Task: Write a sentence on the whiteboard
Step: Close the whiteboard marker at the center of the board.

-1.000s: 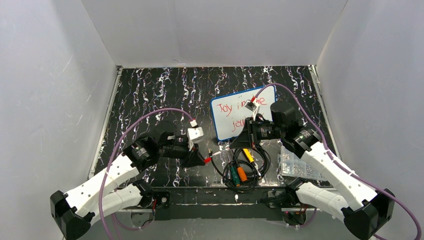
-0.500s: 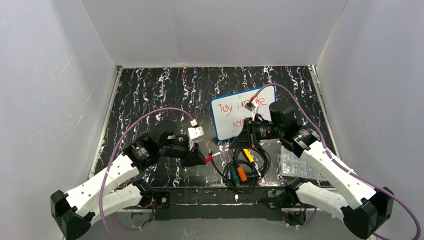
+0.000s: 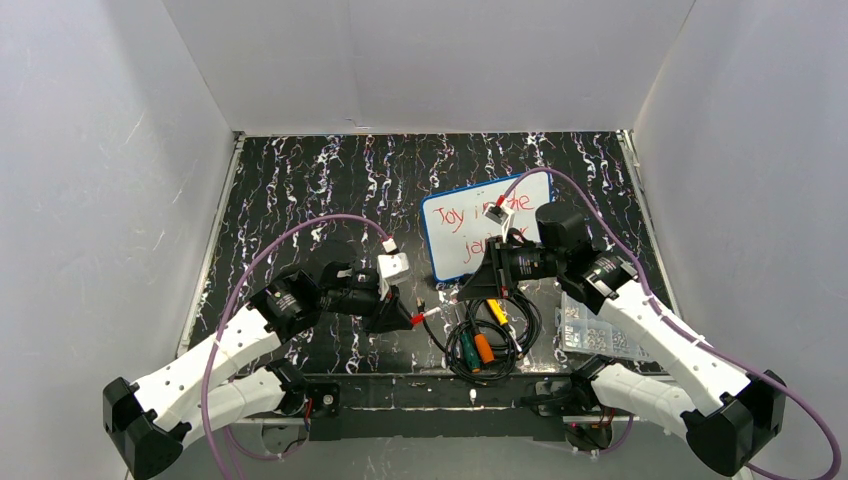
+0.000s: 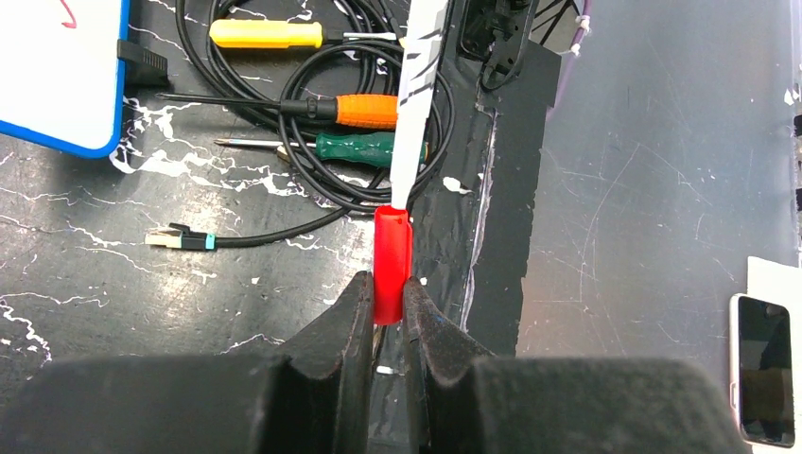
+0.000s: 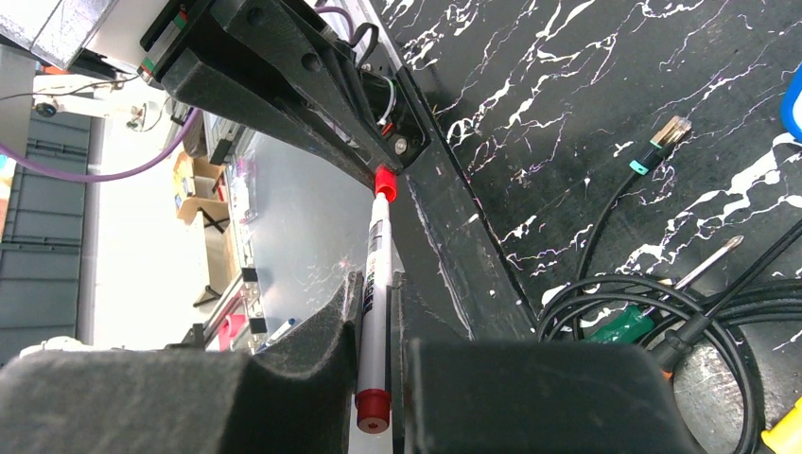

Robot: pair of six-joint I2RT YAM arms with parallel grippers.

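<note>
Black marbled tabletop (image 3: pixel 300 180) under white walls (image 3: pixel 420 60): the left gripper (image 4: pixel 388 293) pinches a red cap (image 4: pixel 392 260), and the right gripper (image 5: pixel 375 295) clamps the marker (image 5: pixel 378 248), its tip pointing leftward into that cap. Pushing off-axis could jam the marker or squirt the cap from the grip. Right of centre, toward the far side, the whiteboard (image 3: pixel 447 263) lies with its long axis left-right and its right end swung farther. Its sentence (image 3: pixel 447 218) reads from the near side.

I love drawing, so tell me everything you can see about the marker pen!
The marker is a thin white plastic tube with dark print and a red back end. It is held off the table. The right fingers pinch its body; the left fingers pinch the red cap on its tip.
</note>
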